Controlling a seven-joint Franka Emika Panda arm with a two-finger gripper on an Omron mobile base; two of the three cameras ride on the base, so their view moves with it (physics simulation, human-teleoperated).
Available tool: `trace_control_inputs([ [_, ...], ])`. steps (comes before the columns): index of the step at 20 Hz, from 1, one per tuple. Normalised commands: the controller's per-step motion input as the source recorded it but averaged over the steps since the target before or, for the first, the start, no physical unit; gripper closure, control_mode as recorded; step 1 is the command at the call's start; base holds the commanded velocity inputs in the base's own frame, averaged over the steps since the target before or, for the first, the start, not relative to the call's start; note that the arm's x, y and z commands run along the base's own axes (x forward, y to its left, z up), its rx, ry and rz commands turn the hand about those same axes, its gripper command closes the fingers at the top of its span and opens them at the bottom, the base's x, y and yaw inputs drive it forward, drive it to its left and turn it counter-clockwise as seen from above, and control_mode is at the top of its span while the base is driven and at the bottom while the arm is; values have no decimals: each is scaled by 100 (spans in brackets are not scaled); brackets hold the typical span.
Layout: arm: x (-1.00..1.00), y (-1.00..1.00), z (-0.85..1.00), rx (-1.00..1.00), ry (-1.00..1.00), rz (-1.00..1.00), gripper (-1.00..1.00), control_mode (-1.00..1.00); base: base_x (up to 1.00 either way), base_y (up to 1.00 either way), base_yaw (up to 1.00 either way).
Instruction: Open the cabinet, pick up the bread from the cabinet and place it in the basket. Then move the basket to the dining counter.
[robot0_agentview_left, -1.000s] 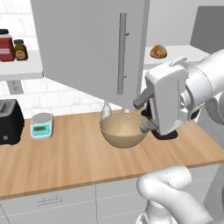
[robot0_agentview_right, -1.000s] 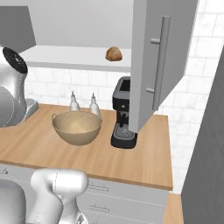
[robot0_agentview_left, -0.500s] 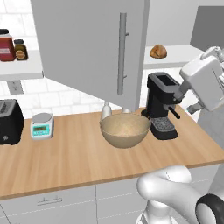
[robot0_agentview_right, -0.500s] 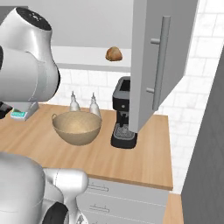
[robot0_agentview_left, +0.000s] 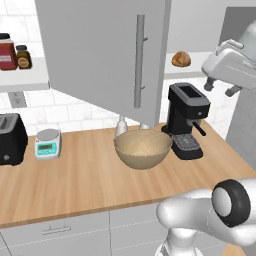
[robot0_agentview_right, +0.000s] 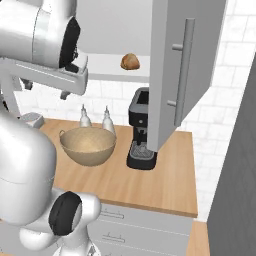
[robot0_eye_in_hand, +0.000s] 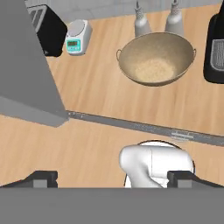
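The end effector (robot0_agentview_left: 220, 88) hangs high at the right of the left base view, level with the open shelf, its two fingers spread wide with nothing between them. On that shelf, just to its left, sits one bread roll (robot0_agentview_left: 181, 59). The cabinet (robot0_agentview_left: 102, 52) door stands swung open in front. Below, on the bench (robot0_agentview_left: 75, 180), there is one basket (robot0_agentview_left: 143, 148), one coffee machine (robot0_agentview_left: 186, 120) just beside it, one small scale (robot0_agentview_left: 48, 143) and one toaster (robot0_agentview_left: 11, 138); two jars (robot0_agentview_left: 12, 53) stand on the left shelf.

In the right base view the roll (robot0_agentview_right: 129, 61) lies alone on the shelf, well above the basket (robot0_agentview_right: 88, 145). Two shakers (robot0_agentview_right: 95, 119) stand behind the basket.

The hand view looks down on the basket (robot0_eye_in_hand: 156, 60), which is empty, with the scale (robot0_eye_in_hand: 78, 37) apart from it.

The roll is probably light and soft, and a hard squeeze would likely dent it; a gentle hold across its widest part seems best. The basket looks stiff and wide, so its rim is the likely place to take hold.
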Motion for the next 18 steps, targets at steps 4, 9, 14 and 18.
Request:
trace_control_inputs([
  [4,100,-7,-4,-15,-21,-11,-100,-100,0,0,0],
  [9,100,-19,-6,-7,-15,-5,-100,-100,0,0,0],
  [14,78,-2,-23,-2,-36,0,-100,-100,0,0,0],
  [18,100,-4,-3,0,-29,-3,-100,-100,0,0,0],
])
